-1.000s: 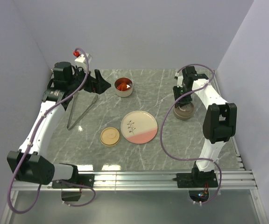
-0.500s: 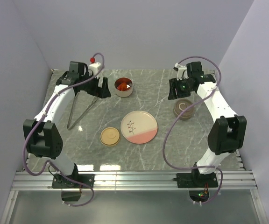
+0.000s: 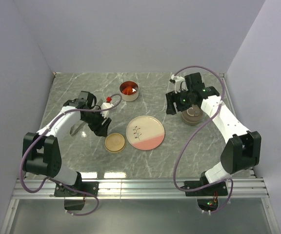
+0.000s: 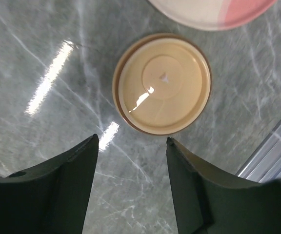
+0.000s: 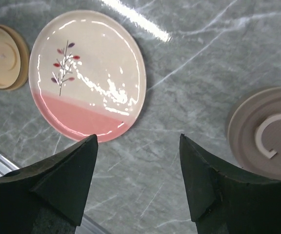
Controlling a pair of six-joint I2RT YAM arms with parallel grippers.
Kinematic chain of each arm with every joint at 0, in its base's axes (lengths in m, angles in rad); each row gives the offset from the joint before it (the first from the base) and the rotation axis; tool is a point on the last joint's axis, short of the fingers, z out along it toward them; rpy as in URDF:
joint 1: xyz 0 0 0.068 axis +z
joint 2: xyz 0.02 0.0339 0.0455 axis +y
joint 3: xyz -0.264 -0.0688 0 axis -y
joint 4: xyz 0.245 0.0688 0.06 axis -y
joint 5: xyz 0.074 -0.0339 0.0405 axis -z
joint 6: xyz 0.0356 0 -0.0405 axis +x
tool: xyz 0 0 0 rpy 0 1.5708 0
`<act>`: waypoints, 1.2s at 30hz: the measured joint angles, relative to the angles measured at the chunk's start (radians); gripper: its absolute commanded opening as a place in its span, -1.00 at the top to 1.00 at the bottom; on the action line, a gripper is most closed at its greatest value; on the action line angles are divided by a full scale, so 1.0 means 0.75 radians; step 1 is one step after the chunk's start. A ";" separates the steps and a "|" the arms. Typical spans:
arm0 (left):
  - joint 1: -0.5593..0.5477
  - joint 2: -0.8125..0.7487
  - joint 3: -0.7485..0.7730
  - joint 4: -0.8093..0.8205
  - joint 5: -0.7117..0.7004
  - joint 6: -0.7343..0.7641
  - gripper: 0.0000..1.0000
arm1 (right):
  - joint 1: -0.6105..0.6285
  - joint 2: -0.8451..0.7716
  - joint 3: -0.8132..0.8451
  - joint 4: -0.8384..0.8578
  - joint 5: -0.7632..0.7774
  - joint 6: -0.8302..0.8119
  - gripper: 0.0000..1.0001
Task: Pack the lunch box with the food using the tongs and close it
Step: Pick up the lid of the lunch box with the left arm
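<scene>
The lunch box (image 3: 129, 91), a round white tin, stands at the back centre with red food (image 3: 129, 89) inside. My left gripper (image 3: 103, 130) hovers open and empty just left of a tan round lid (image 3: 115, 142); that lid (image 4: 162, 84) lies ahead of the left gripper's (image 4: 132, 141) fingers. The tongs (image 3: 74, 129) lie under my left arm, with only a grey end showing. My right gripper (image 3: 170, 108) hangs open and empty between the plate (image 3: 145, 132) and a brown round lid (image 3: 192, 116). Bare marble lies between the right gripper's (image 5: 138, 139) fingers.
The pink-and-cream plate (image 5: 87, 73) carries nothing. The brown lid (image 5: 267, 134) with a white ring mark sits at the right, the tan lid (image 5: 4, 56) at the left. A metal rail (image 3: 140, 185) runs along the near edge; walls close in the other three sides.
My left arm swung from the back left corner forward to the tan lid, its jaws narrowing. My right gripper moved left, away from the brown lid towards the plate, its jaws widening.
</scene>
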 measured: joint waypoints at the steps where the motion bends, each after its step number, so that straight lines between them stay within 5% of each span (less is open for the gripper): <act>1: -0.011 0.001 -0.015 0.003 -0.014 0.008 -0.23 | 0.004 -0.014 -0.020 0.006 0.002 0.003 -0.51; 23: -0.197 0.158 -0.158 0.364 -0.251 -0.150 0.16 | 0.009 -0.239 -0.161 0.101 0.081 0.102 -0.45; 36: -0.209 0.178 -0.184 0.438 -0.313 -0.200 0.99 | 0.009 -0.239 -0.161 0.102 0.055 0.114 -0.45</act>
